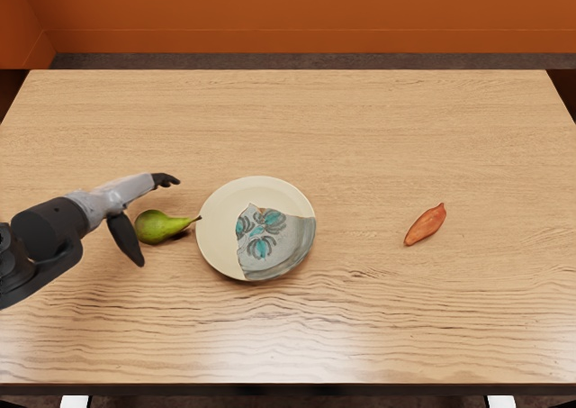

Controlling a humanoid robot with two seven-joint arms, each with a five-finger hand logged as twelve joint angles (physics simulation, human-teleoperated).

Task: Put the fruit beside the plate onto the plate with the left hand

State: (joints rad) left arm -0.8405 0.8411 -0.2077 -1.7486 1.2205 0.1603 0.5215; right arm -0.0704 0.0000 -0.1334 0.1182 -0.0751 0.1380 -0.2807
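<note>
Left hand (130,203) spread open just left of the pear (160,225), holding nothing.

From where I stand the pear lies on its side on the bench (360,138), just left of the plate (216,232), its stem pointing at the rim. One dark finger reaches past the pear's far side and the thumb hangs at its near left. My worry is the close: the hand sits only by the fat end, so a squeeze there could squirt the rounded fruit right against the rim, nudging the plate. A loose hold might let it slip during the lift and drop short. An orange thing (425,224) lies well apart on the right.
</note>
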